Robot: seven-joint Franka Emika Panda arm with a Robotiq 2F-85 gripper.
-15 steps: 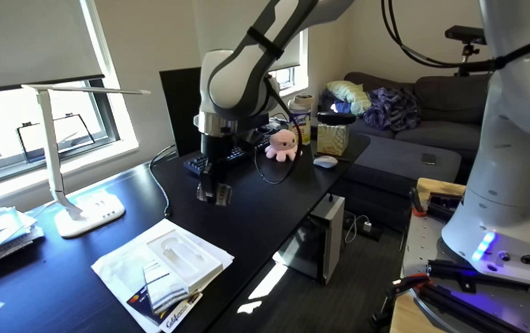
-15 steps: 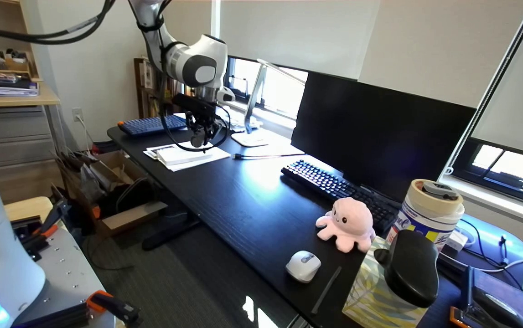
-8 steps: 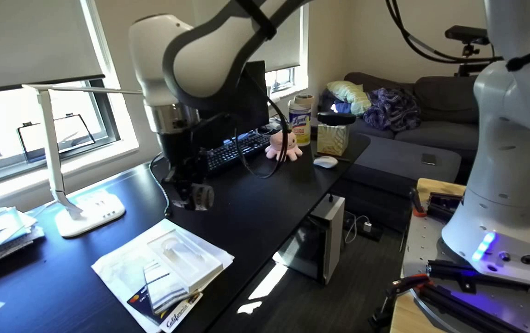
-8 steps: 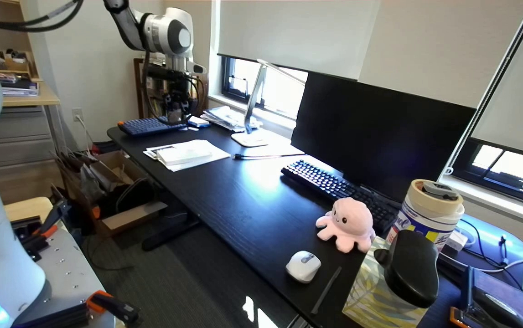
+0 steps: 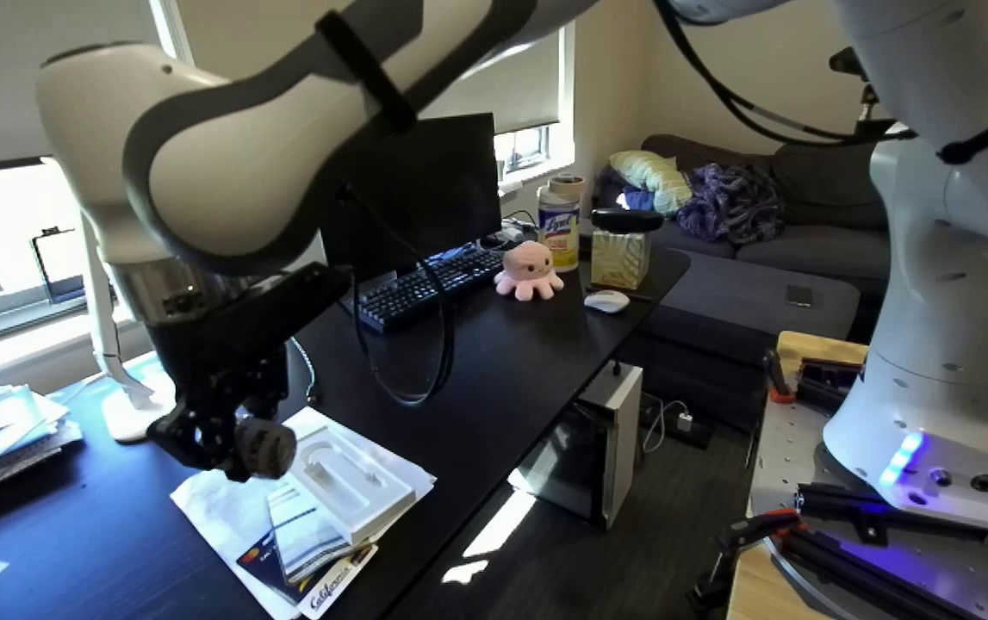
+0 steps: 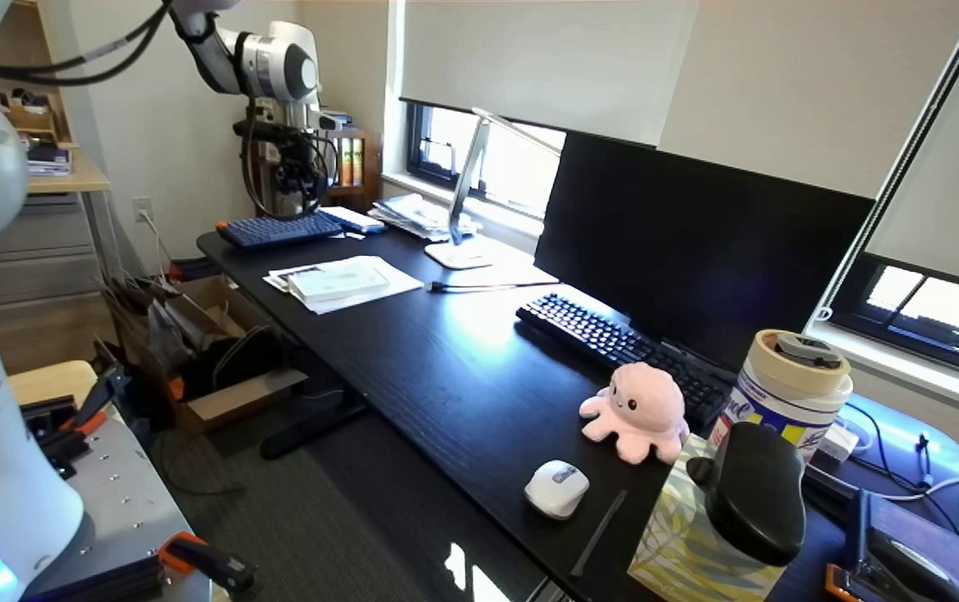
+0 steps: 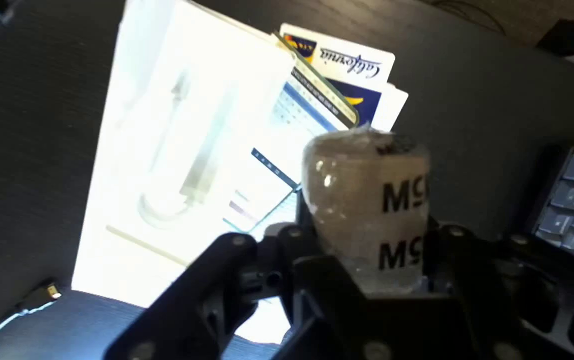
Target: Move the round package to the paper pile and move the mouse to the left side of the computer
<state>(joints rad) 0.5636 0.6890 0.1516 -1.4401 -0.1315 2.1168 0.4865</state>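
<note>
Gripping pincer (image 7: 367, 225): it is clenching the round package (image 5: 271, 449) between its jaws.
Round package: it is hanging above the surface (image 6: 437, 393), the paper pile (image 5: 218, 517) showing behind it in the wrist view.
Paper pile: it is lying by the robot-side long edge, carrying a white tray (image 5: 351, 482).
Computer (image 6: 688, 259): it is standing along the opposite long edge, a black keyboard (image 6: 592, 333) lying before it.
Pink plush toy (image 6: 638, 410): it is sitting beside the black keyboard.
Mouse (image 6: 557, 489): it is resting near the robot-side edge, toward the corner by the sofa (image 5: 847, 198).
</note>
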